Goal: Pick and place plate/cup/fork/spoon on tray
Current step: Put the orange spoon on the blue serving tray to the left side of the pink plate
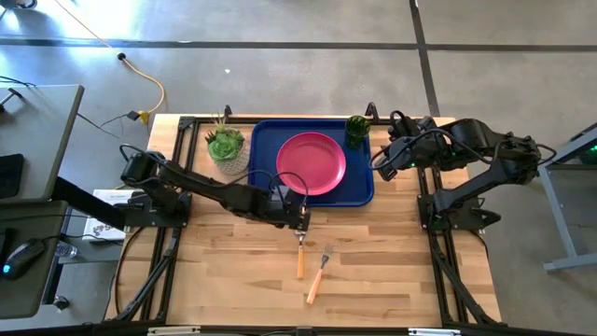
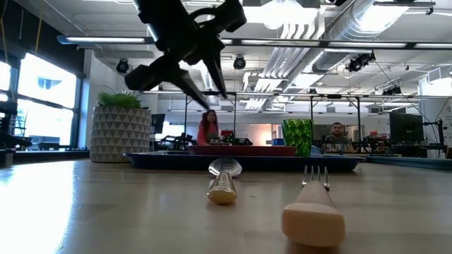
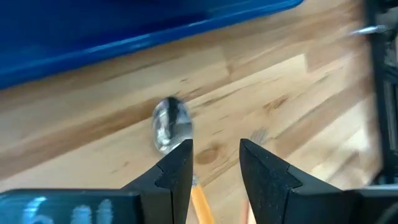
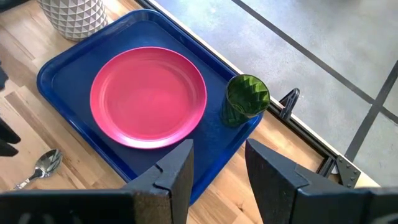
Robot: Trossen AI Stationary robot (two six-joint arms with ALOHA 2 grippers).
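The pink-red plate (image 1: 311,163) lies in the dark blue tray (image 1: 266,140), and the green cup (image 1: 356,129) stands upright in the tray's far right corner. The spoon (image 1: 300,252) and the fork (image 1: 319,273) lie flat on the table near the tray's near edge, bowl and tines toward the tray. My left gripper (image 1: 300,220) is open and empty, hanging above the spoon's bowl (image 3: 171,124); the low view shows it (image 2: 215,88) well clear of the spoon (image 2: 224,180). My right gripper (image 4: 217,158) is open and empty, above the tray's right edge.
A white patterned pot with a green plant (image 1: 227,147) stands against the tray's left side. Bare wood lies to the left and right of the cutlery toward the near edge. People sit in the room beyond the table (image 2: 209,127).
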